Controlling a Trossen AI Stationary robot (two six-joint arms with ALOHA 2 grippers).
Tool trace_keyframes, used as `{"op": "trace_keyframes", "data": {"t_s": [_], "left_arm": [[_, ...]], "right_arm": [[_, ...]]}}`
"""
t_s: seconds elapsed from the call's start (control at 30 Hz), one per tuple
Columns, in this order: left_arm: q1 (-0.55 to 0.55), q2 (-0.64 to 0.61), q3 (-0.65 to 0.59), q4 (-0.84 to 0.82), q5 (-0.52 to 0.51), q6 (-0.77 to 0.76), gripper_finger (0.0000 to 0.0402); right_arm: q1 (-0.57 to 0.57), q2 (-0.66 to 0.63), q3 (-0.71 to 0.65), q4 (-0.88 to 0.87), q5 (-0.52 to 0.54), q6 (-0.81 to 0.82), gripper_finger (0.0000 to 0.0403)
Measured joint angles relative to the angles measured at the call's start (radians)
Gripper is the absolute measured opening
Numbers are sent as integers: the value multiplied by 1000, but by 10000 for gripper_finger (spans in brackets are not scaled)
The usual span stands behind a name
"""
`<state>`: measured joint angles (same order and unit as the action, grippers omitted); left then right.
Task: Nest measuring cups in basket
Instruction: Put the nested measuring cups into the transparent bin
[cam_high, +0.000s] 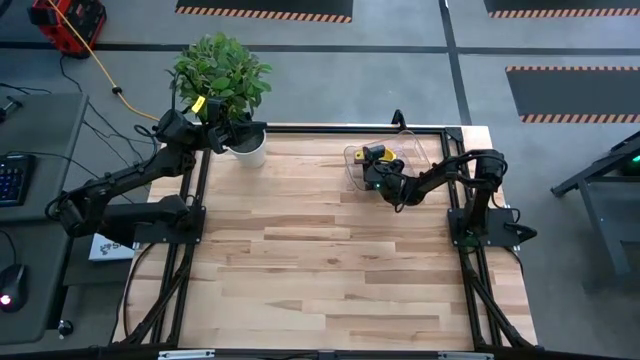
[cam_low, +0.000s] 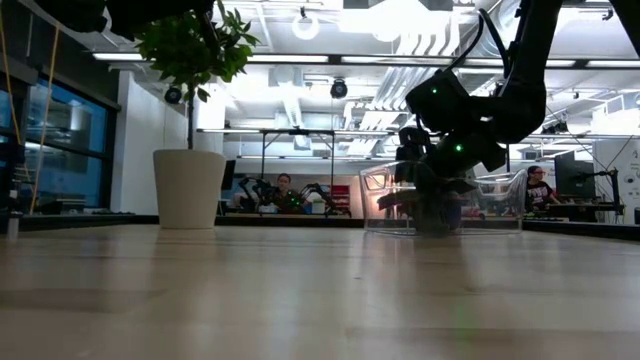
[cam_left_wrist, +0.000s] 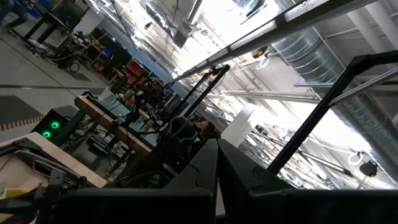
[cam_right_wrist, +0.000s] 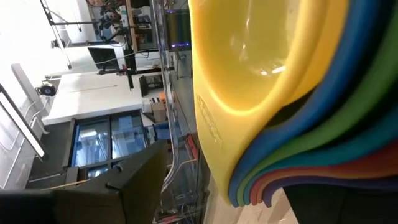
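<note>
High view: right end effector (cam_high: 373, 170) parted over nested measuring cups (cam_right_wrist: 280, 99) inside basket (cam_high: 420, 150); left end effector closed

Light wood-plank worktop (cam_high: 330, 260). White plant pot (cam_high: 248, 152) sits by the left hand (cam_high: 243, 130); clear basket (cam_high: 400, 150) sits under the right hand (cam_high: 372, 180).

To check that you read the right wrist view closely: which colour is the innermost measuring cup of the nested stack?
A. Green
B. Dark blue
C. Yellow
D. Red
C. In the right wrist view the yellow cup sits inside the stack, with the blue, green and red rims of the other measuring cups showing in layers outside it.
</note>
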<state>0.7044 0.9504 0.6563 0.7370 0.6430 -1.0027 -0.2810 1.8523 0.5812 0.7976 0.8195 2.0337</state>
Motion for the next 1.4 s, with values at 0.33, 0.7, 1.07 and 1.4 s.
{"op": "trace_keyframes", "data": {"t_s": [0.33,0.7,1.07,1.4], "left_arm": [[0,0,0,0,0,0,0],[0,0,0,0,0,0,0],[0,0,0,0,0,8,0],[0,0,0,1,0,-1,0]], "right_arm": [[0,0,0,-5,0,-17,351],[0,0,0,-4,-9,-52,399],[2,-1,0,43,-27,-77,399],[2,-27,-1,38,-23,-87,399]]}}
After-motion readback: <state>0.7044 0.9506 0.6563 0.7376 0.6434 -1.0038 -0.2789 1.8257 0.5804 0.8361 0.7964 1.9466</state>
